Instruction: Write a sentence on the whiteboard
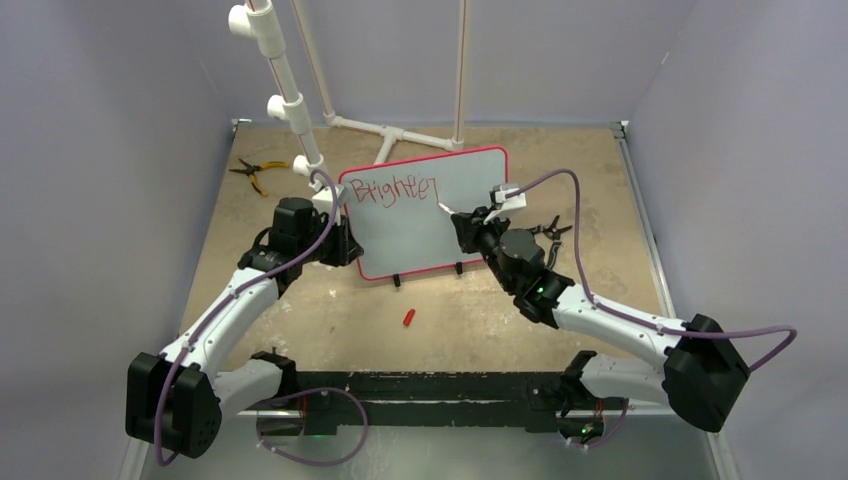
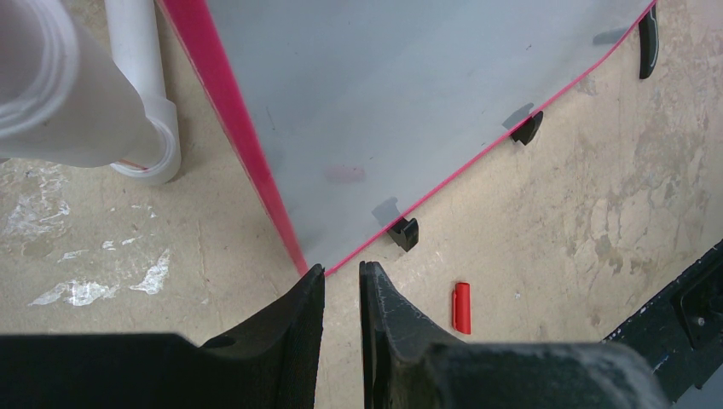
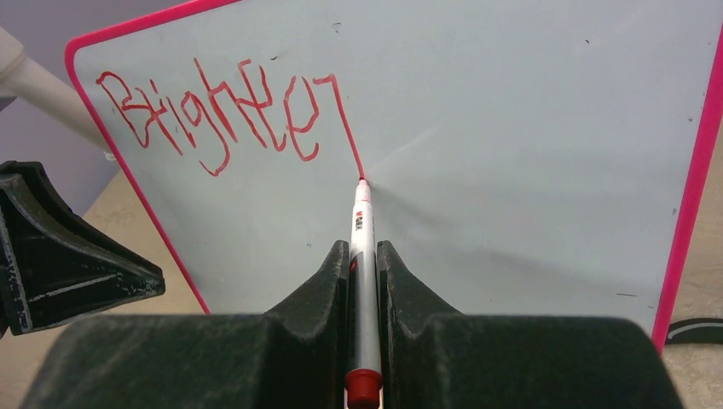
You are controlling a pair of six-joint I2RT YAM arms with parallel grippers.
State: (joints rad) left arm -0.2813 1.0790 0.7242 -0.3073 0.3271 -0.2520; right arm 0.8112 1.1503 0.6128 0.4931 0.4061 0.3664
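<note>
Whiteboard [image 1: 440, 235] stands upright right in front of the right claw [image 3: 364, 247], whose jaws are clamped on a marker [image 3: 361, 217]. The marker lies in the groove between the fingers, its red end back toward the wrist and its barrel pointing straight out past the fingertips. Its tip touches the board just ahead of the claw, at the bottom end of a long red stroke. That stroke is the last of the sentence [image 3: 230, 117], a single row of red letters reading roughly "Brighter". The row runs up and to the left from the tip toward the board's top left corner. To the right of the claw, white surface runs as far as the red frame.

The left claw [image 2: 341, 268] sits at the board's lower left corner. Its jaws are nearly together with a narrow slit between them, and the corner of the frame ends right at the tips. Whether they pinch it I cannot tell. Just beyond the tips and to the right, a black foot [image 2: 403, 232] props the bottom edge on the table [image 2: 554, 239]. Right of the claw, apart from the board, a red cap [image 2: 461, 308] lies on the table. Beyond and to the left, a white pipe [image 2: 145, 85] stands beside the board's left edge. From above, yellow-handled pliers [image 1: 255, 172] lie farther out past that pipe.
</note>
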